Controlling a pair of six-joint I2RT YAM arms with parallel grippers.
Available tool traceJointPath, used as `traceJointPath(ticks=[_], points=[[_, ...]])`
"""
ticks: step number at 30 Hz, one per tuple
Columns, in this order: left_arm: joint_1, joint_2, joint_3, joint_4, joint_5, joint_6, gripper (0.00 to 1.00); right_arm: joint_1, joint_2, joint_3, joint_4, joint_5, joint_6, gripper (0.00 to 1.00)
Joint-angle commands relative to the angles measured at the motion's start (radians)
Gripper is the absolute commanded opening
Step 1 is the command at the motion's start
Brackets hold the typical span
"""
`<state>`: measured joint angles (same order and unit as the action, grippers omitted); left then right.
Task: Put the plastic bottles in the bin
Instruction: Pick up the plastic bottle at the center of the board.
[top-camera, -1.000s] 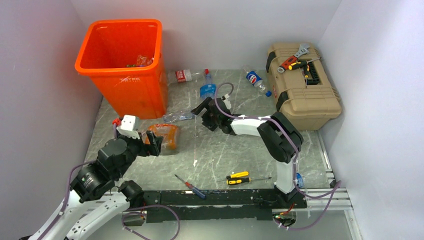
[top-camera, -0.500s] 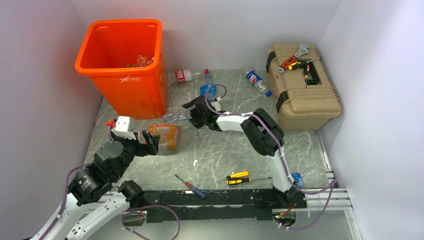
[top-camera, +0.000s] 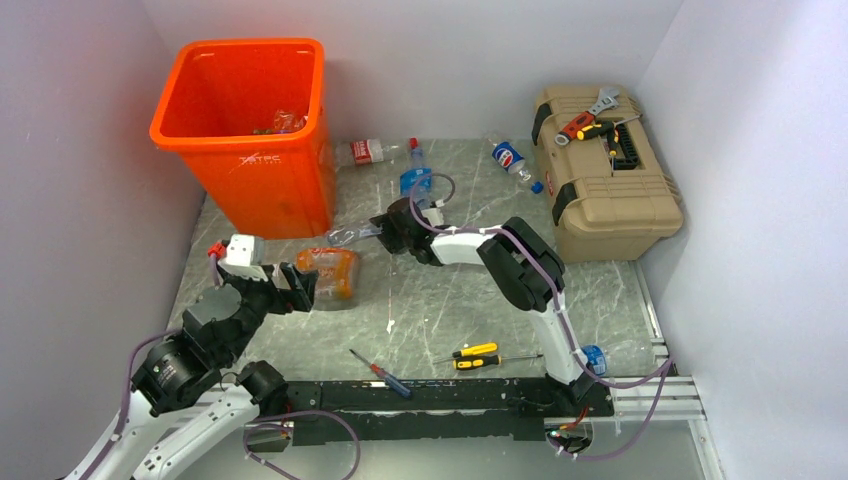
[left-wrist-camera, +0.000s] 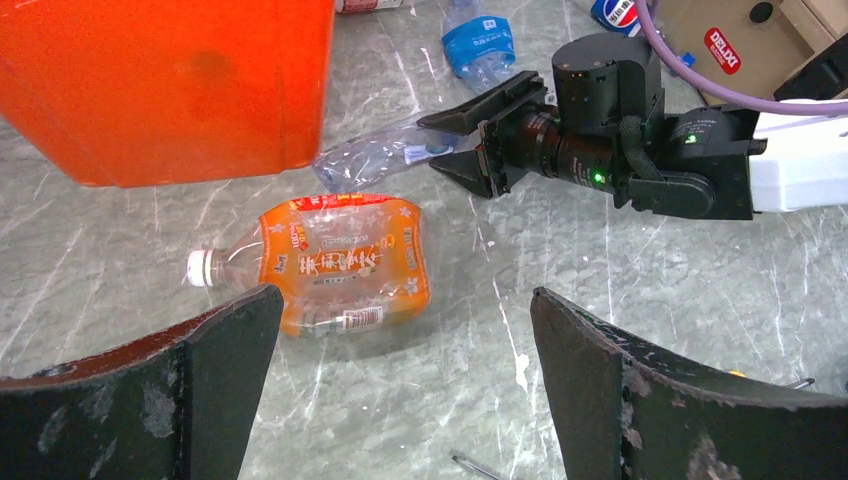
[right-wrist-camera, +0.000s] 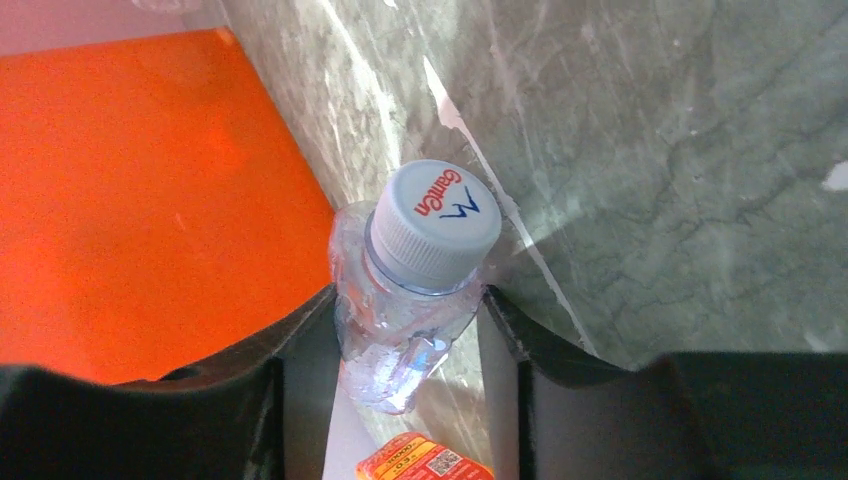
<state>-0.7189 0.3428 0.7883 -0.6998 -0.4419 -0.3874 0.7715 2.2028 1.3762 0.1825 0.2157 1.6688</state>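
Note:
A crushed clear bottle with a white cap (right-wrist-camera: 435, 215) lies beside the orange bin (top-camera: 262, 175). My right gripper (right-wrist-camera: 410, 300) is shut on its neck, both pads pressing the plastic, also in the top view (top-camera: 383, 233). An orange-labelled bottle (left-wrist-camera: 340, 262) lies flat on the table, just beyond my left gripper (left-wrist-camera: 405, 300), which is open with nothing between its fingers. More bottles lie at the back: a red-labelled one (top-camera: 368, 151), a blue-labelled one (top-camera: 416, 176) and another blue one (top-camera: 512, 160). A few bottles (top-camera: 280, 122) rest inside the bin.
A tan toolbox (top-camera: 612, 185) with tools on its lid stands at the back right. Yellow-handled screwdrivers (top-camera: 476, 355) and a red and blue one (top-camera: 381, 372) lie near the front rail. A blue-labelled bottle (top-camera: 594, 357) sits by the right arm's base.
My right gripper has reached left to the clear bottle by the bin and closed on its neck. My left arm has shifted slightly left, jaws still wide.

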Motion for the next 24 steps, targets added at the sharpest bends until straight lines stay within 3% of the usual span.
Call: traceJointPath(ticks=[1, 7, 11, 16, 22, 24], points=[[-0.001, -0.013, -0.003, 0.027, -0.004, -0.012, 0.99, -0.001, 0.024, -0.081, -0.059, 0.053, -0.066, 0.41], [0.000, -0.028, -0.004, 0.023, -0.012, -0.012, 0.99, -0.015, -0.201, -0.217, 0.018, 0.105, -0.305, 0.30], [0.000, -0.040, -0.007, 0.035, -0.016, -0.008, 0.99, -0.034, -0.462, -0.309, 0.042, 0.104, -0.657, 0.27], [-0.001, -0.063, -0.042, 0.126, 0.041, 0.007, 0.99, -0.040, -0.742, -0.344, -0.124, 0.023, -1.067, 0.25], [-0.001, 0.028, -0.050, 0.356, 0.322, 0.103, 1.00, -0.042, -1.024, -0.381, -0.340, -0.198, -1.318, 0.25], [-0.001, 0.120, -0.015, 0.416, 0.530, 0.146, 0.99, -0.054, -1.116, -0.387, -0.385, -0.344, -1.346, 0.25]])
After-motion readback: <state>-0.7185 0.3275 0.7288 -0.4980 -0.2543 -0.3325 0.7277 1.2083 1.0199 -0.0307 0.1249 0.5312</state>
